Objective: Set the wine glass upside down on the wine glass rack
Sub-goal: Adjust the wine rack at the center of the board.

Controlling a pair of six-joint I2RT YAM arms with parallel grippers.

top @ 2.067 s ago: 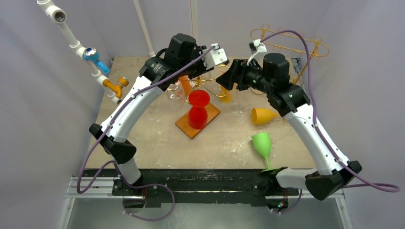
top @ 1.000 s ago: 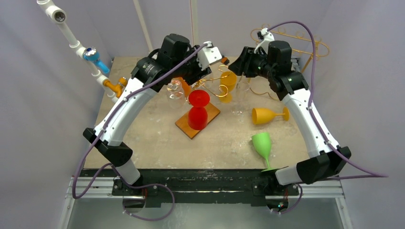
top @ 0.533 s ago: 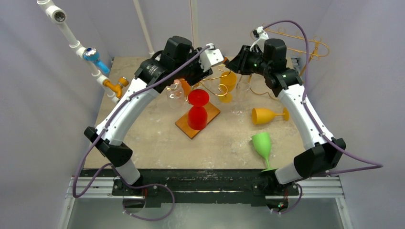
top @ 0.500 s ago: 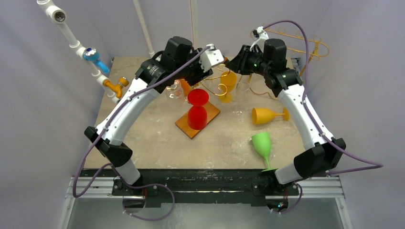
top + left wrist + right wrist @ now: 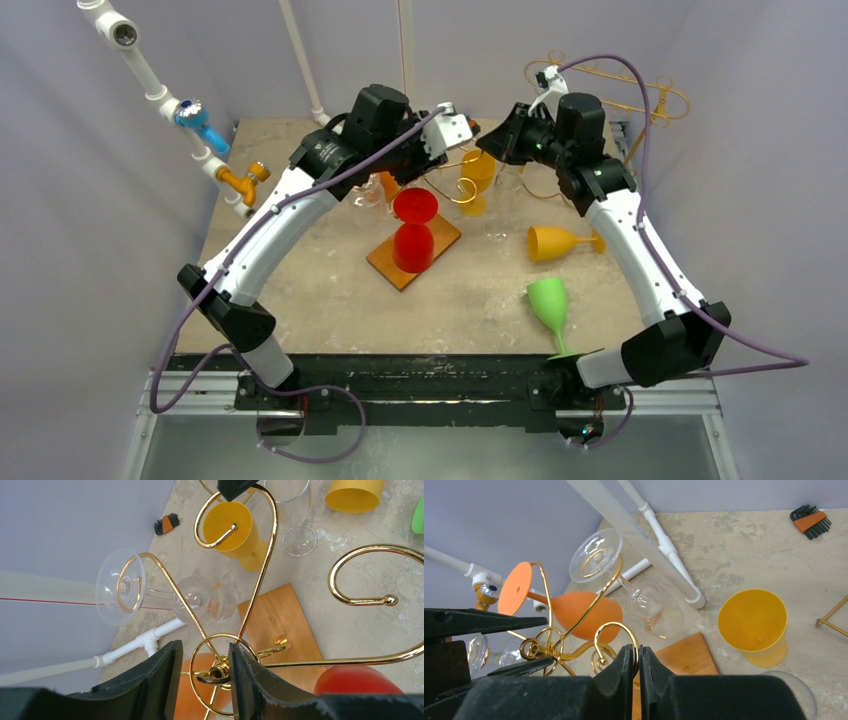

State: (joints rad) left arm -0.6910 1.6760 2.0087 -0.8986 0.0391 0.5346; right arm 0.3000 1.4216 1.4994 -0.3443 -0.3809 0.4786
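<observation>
Moved: left arm (image 5: pixel 290 200) had edged its wrist rightward since a second before; the green glass (image 5: pixel 548 300) lay where it had on the table (image 5: pixel 320 290).
Left gripper (image 5: pixel 202 680): black ridged fingers stood apart astride the hub of the wine glass rack (image 5: pixel 387 600), with a gap showing on one side.
Right gripper (image 5: pixel 639 665): fingers were pinched together on a thin gold loop of the rack.
Rack: glossy gold wire, with scrolled hooks tipped with small balls.
Clear wine glass (image 5: pixel 205 600): hung on the rack, its round foot caught in a hook.
Orange glass (image 5: pixel 584 612): matte, hung likewise just beside it.
Yellow glass (image 5: pixel 754 625): stood upright on the table.
Red glass (image 5: pixel 413 235): hung inverted from the rack above a wooden board (image 5: pixel 277 615).
</observation>
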